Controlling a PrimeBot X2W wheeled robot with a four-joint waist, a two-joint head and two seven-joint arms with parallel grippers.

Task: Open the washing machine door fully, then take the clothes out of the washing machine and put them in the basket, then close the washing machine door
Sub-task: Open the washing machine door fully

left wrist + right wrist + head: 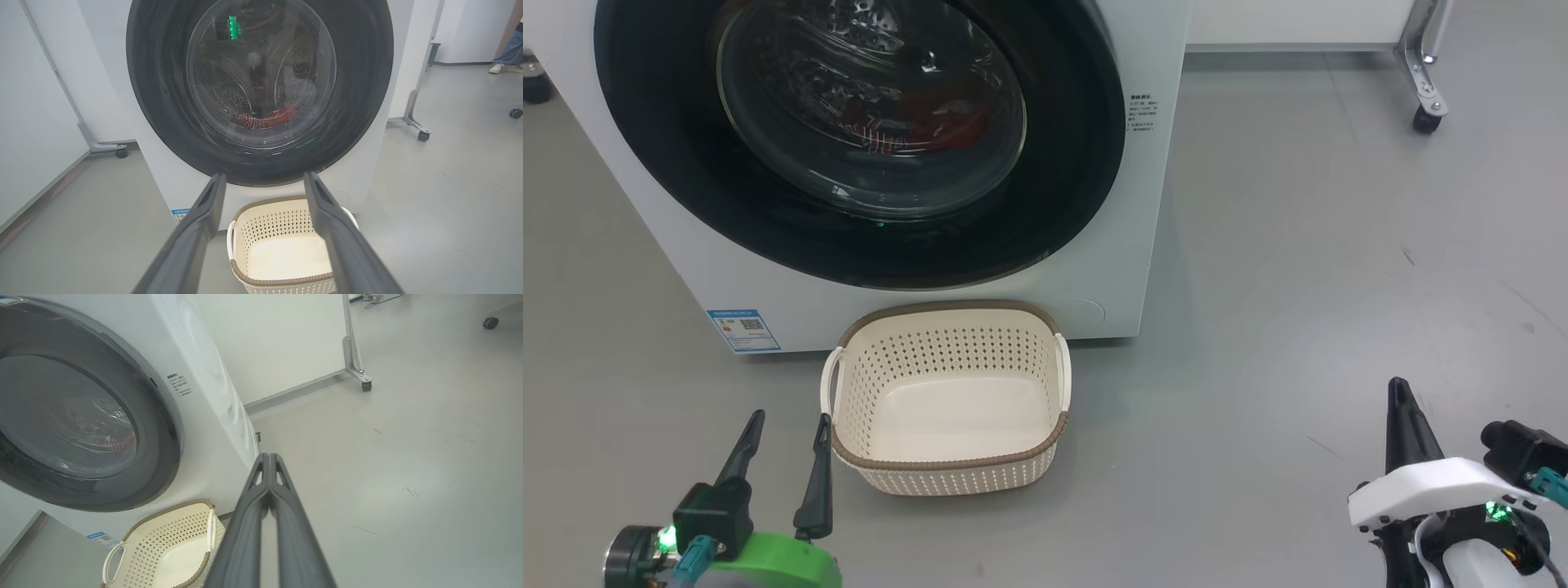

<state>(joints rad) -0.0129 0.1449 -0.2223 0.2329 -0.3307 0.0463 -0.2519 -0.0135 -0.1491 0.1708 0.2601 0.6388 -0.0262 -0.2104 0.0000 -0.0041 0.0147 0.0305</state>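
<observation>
The white washing machine (1094,163) stands ahead, its black-rimmed round door (686,188) lying flat against the front. Red clothes (931,122) show through the glass at the drum's bottom, also in the left wrist view (271,118). An empty cream basket (947,469) sits on the floor right in front of the machine. My left gripper (788,425) is open, low and just left of the basket. My right gripper (1398,388) is shut on nothing, well to the basket's right, fingers pressed together (269,457).
Grey floor spreads around the washing machine. A white partition on castor feet (1425,110) stands behind at the right; another wheeled panel (120,152) is at the left. A person's feet (504,65) show far back on the right.
</observation>
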